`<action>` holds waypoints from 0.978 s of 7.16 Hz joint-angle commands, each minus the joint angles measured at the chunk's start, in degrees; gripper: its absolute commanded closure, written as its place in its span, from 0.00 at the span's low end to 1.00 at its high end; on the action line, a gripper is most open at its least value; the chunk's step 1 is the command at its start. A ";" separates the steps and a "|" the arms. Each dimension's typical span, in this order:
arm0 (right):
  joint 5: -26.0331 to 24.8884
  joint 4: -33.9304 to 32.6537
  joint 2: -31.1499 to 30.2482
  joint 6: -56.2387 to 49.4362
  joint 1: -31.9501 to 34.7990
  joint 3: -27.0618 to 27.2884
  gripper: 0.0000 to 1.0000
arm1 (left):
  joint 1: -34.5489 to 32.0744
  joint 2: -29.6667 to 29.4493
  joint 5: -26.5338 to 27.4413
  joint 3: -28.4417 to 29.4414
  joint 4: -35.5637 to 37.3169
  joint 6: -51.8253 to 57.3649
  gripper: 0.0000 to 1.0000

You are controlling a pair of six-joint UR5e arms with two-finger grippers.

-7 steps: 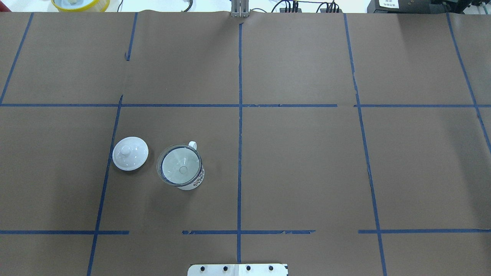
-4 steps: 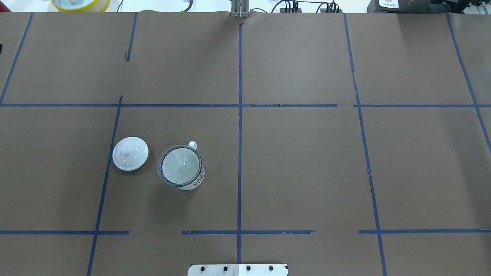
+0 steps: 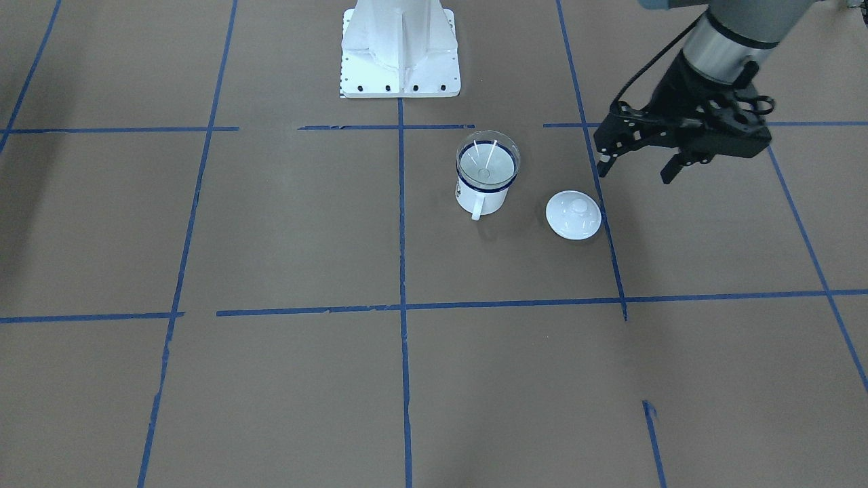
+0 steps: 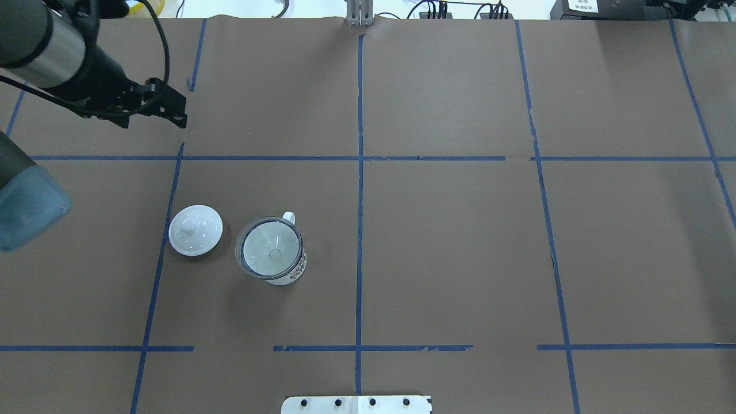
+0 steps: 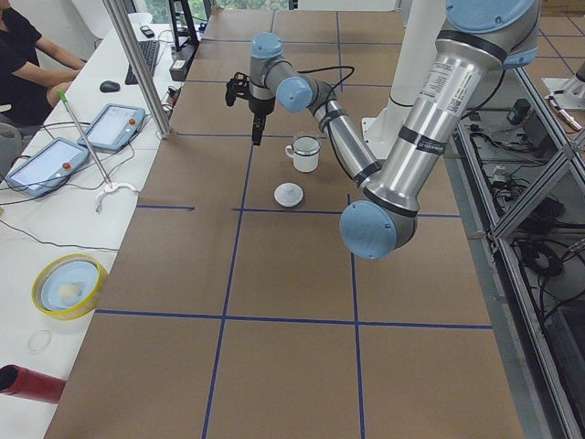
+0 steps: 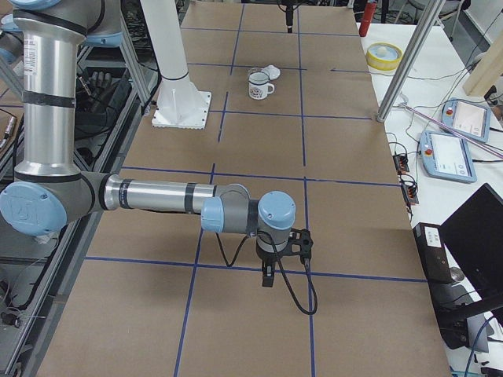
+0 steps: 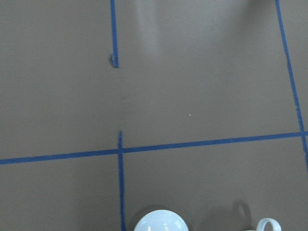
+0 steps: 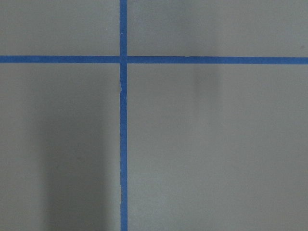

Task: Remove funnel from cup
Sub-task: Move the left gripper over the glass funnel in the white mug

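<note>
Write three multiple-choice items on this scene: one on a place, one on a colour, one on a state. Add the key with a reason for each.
1. Where is the funnel?
A. seated in the cup
B. upside down beside it
C. lifted clear above it

2. What colour is the cup's rim?
A. red
B. dark blue
C. yellow

3. How is the left gripper?
A. shut on the funnel
B. open, holding nothing
C. shut on the cup's handle

Key:
1 A, its clear cone fills the cup's mouth.
2 B, a dark blue band rings the top.
3 B, in the front-facing view its fingers stand spread, well away from the cup.
</note>
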 commanded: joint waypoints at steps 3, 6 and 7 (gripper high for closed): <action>0.00 0.00 0.00 0.00 0.00 0.00 0.00 | 10.44 -6.30 7.57 0.21 5.86 -6.12 0.00; 0.00 0.00 0.00 0.00 0.00 0.00 0.00 | 20.37 -9.37 14.71 3.11 7.44 -15.08 0.00; 0.00 0.00 0.00 0.00 0.00 0.00 0.00 | 23.26 -9.64 14.71 3.81 7.44 -17.00 0.00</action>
